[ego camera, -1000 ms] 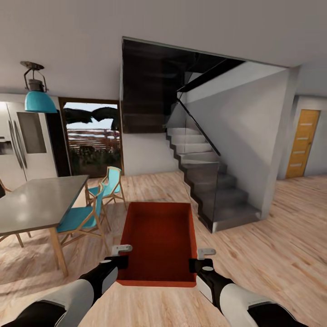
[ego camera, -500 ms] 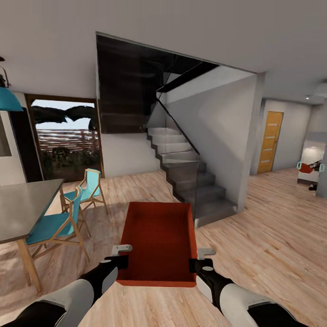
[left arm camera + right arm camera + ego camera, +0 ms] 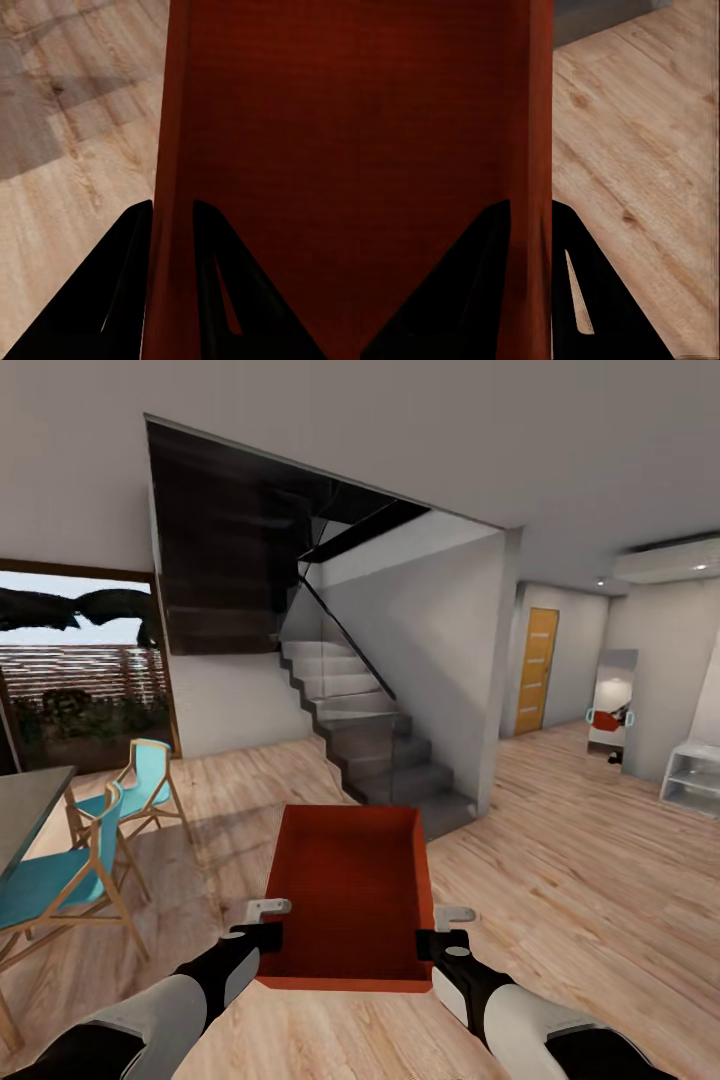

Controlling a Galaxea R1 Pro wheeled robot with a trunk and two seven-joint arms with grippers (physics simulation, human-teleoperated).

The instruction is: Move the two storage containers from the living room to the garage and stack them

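While the view has swung right past the grey staircase (image 3: 380,750) toward an orange door (image 3: 535,670), the open orange-red rectangular bin (image 3: 350,895) stays carried above wood-plank floor (image 3: 560,880); left gripper (image 3: 262,922) and right gripper (image 3: 446,928) each pinch a side wall; the garage likely lies ahead.

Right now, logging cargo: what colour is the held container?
Orange-red container; head view shows it best.
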